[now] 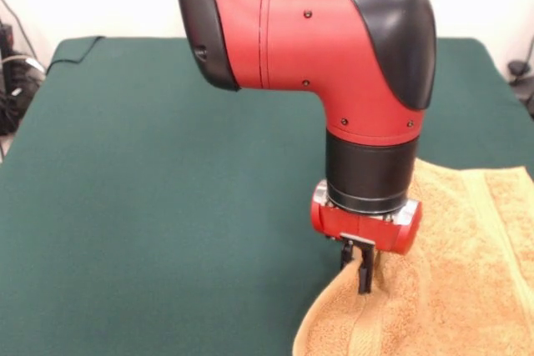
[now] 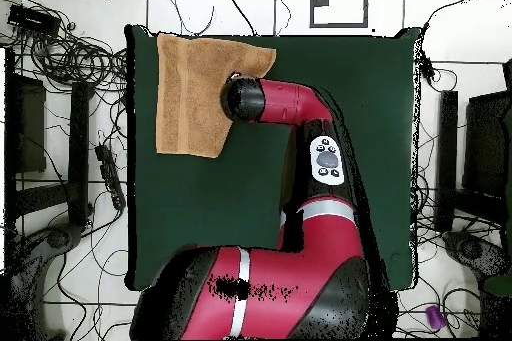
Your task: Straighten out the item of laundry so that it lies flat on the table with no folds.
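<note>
The orange-tan towel (image 1: 467, 273) lies at the near right of the dark green table (image 1: 167, 189), running off the picture's right and bottom edges. A flat woven band (image 1: 494, 214) runs along it. Its left edge is lifted into a rounded fold. My gripper (image 1: 365, 283) points straight down and is shut on that lifted edge. In the overhead view the towel (image 2: 190, 92) sits at the table's (image 2: 220, 207) top left corner, with a slanted lower edge. There the arm's wrist (image 2: 243, 97) covers the towel's right edge and hides the gripper.
The towel lies close to two table edges in the overhead view. Cables and dark equipment (image 2: 60, 57) crowd the floor left of the table, and more stand at the right (image 2: 445, 147). Cables (image 1: 15, 81) show past the table's left edge in the front view.
</note>
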